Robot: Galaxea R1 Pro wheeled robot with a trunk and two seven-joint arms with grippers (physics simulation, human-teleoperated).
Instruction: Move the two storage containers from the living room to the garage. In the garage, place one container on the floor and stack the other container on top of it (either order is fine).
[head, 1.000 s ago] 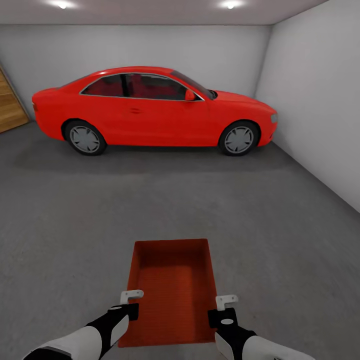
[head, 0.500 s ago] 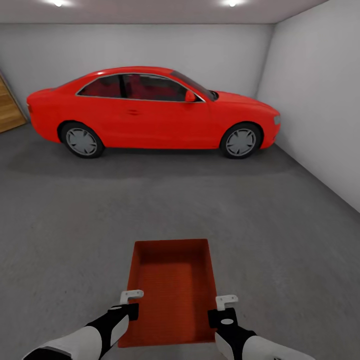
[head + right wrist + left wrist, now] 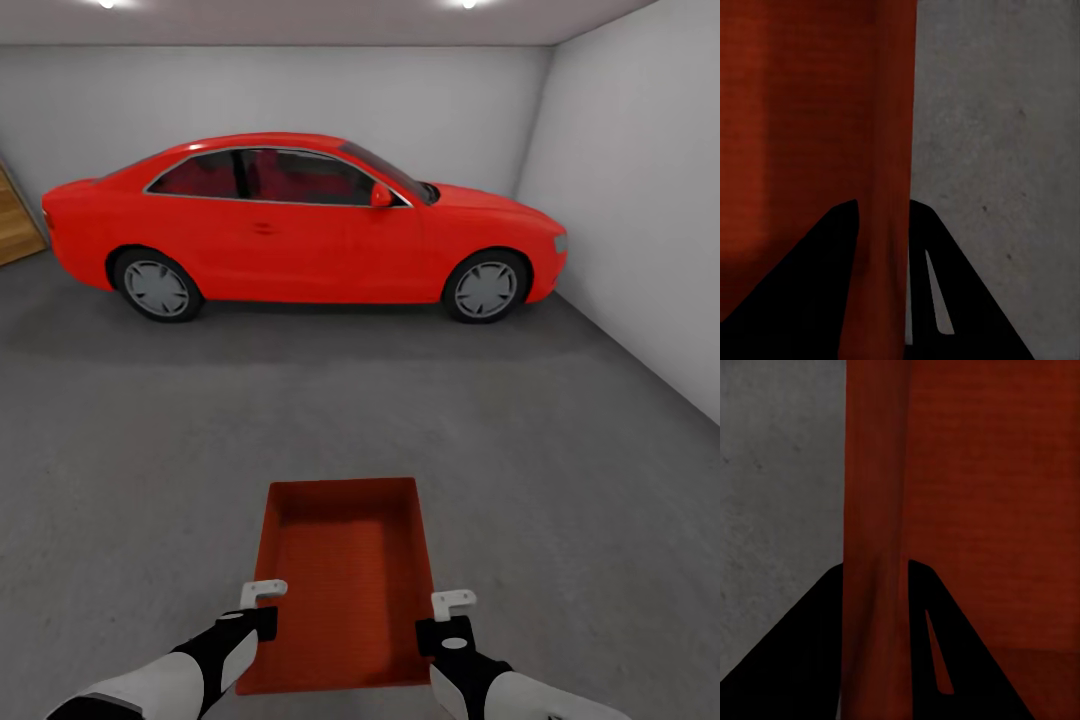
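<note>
While both arms carry it, the storage container (image 3: pixel 345 590) sits level between them in the head view, open side up, long axis pointing away from the robot toward the red car (image 3: pixel 300 225). Left claw (image 3: pixel 262 597) grips the container's left long wall, right claw (image 3: pixel 452 606) the right long wall, both at the near end. Only one container in sight. Dark grey floor (image 3: pixel 150 450) lies under the container and runs up to the car, so this is the garage.

Left wrist view: left claw (image 3: pixel 876 577) closed on the thin wall, one finger (image 3: pixel 945 645) inside the container, the other outside over the floor.

Right wrist view: right claw (image 3: pixel 883 217) the same, pinching its wall with floor (image 3: pixel 997 150) on the outer side.

Judgement: the move ahead is still forward toward the car, container held at the same height. Both claws sit equally near, so afterwards lower together, keep the container level, release once the base rests on the floor.
</note>
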